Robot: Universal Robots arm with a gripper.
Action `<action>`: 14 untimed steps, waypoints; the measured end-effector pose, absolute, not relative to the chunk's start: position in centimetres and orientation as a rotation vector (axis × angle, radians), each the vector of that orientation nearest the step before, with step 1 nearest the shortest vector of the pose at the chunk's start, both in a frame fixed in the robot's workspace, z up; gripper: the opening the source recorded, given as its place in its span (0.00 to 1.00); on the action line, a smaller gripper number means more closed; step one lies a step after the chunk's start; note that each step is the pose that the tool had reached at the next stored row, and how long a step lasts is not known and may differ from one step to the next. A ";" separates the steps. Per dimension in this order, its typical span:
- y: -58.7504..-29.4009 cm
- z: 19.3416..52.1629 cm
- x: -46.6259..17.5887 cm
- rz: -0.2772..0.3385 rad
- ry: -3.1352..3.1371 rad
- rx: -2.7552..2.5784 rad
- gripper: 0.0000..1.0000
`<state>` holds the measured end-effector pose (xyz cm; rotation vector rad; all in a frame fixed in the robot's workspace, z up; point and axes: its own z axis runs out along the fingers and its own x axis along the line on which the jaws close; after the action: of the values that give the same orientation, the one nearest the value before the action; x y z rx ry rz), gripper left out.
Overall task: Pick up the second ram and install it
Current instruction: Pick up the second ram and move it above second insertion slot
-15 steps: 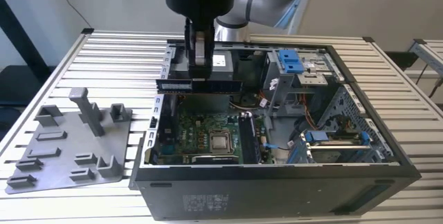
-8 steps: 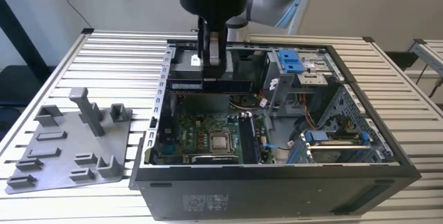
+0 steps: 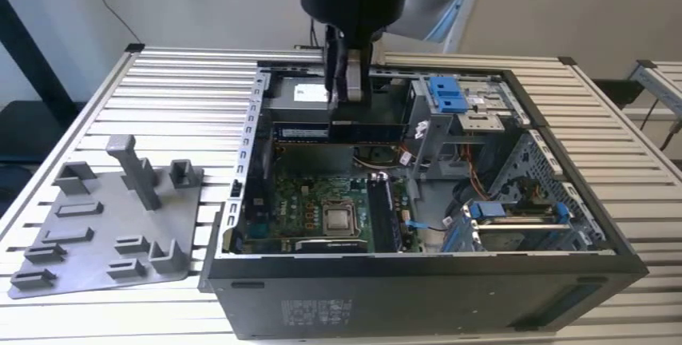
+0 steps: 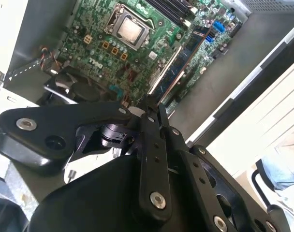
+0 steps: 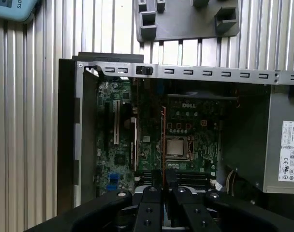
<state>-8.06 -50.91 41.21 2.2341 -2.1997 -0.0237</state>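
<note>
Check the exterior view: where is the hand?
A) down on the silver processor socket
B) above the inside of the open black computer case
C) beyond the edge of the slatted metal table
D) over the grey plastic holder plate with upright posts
B: the hand hangs inside the outline of the open black computer case, close over a thin dark memory stick.

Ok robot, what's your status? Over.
Fingers shut on second ram. Ram above motherboard, not in a slot. Nothing in the way.

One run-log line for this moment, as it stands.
end effector: shut on second ram | where: above open computer case | install: not seated
</note>
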 end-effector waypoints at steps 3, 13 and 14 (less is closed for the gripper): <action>-50.9 41.2 -7.5 -0.024 -2.200 2.234 0.14; -50.9 41.2 -5.5 -0.024 -2.200 2.234 0.14; -50.9 41.2 -5.3 -0.024 -2.200 2.234 0.14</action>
<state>-5.27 -50.92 41.21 2.2345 -2.1998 -0.0243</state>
